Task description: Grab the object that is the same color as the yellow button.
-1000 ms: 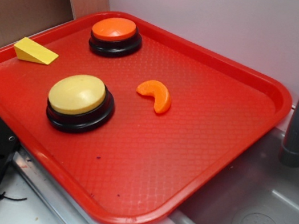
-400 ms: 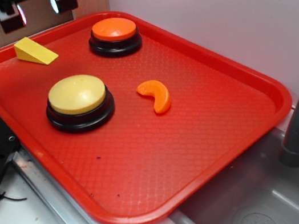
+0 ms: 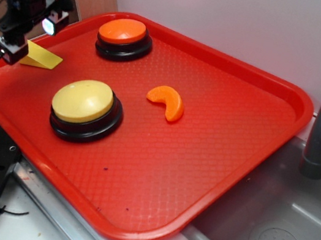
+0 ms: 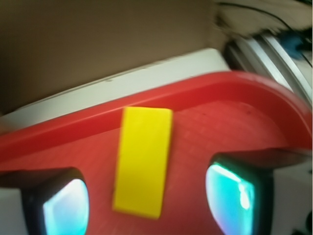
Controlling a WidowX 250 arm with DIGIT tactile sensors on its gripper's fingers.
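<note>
**Tool poised over the yellow wedge**

Tool (image 3: pixel 29 35) hung at the tray's (image 3: pixel 255 149) far left corner with its fingers (image 4: pixel 58 205) spread apart, one on each side of the yellow wedge (image 4: pixel 143 160), holding nothing. The wrist view showed the wedge lying between them on the tray floor, close against the tray rim, its long edge running along the gap, so a closing pinch would probably meet its flat sides. Nearer the tray's front edge sat the yellow button (image 3: pixel 83 101), which set the colour to match. The orange crescent (image 3: pixel 167 101) lay near the tray's middle and the orange button (image 3: pixel 122 31) by its back rim, both well apart from the tool.
</note>
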